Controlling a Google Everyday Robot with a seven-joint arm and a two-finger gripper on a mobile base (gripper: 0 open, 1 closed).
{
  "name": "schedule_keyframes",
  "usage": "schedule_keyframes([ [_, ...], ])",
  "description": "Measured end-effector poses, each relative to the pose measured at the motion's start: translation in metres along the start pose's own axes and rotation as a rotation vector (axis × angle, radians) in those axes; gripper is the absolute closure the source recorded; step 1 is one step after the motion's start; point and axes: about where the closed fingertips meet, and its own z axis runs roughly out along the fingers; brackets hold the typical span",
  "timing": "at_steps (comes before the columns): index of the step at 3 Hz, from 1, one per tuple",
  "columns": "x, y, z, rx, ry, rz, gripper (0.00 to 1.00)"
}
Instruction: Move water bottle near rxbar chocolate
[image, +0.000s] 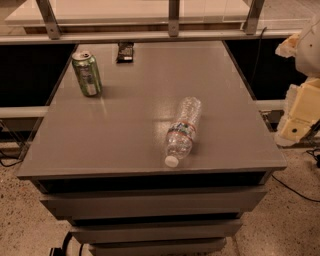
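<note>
A clear, ribbed plastic water bottle (182, 131) with a white cap and a red-and-white label band lies on its side on the flat grey tabletop (120, 130). It sits right of the middle and close to the near edge, with its cap pointing at that edge and its base angled away to the far right. The rxbar chocolate (125, 51), a small flat bar in a dark wrapper, lies at the far edge of the tabletop, left of centre and well apart from the bottle. A green drink can (87, 73) stands upright just left of the bar, a little nearer. Grey drawer fronts (150, 202) step down below the tabletop's near edge.

The pale cream gripper (299, 117) hangs at the right edge of the view, off the right side of the tabletop and touching nothing on it. It is spread wide open.
</note>
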Motion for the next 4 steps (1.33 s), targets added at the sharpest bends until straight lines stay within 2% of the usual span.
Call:
schedule_keyframes([
  [1,0.0,0.0,0.0,0.0,0.0,0.0,0.0],
  [2,-0.001,-0.009,0.0,0.009,-0.008,-0.04,0.0],
  [3,-0.011,-0.014,0.005,0.012,-0.038,-0.159,0.0],
  [4,-0.021,-0.014,0.019,0.023,-0.012,-0.334,0.0],
])
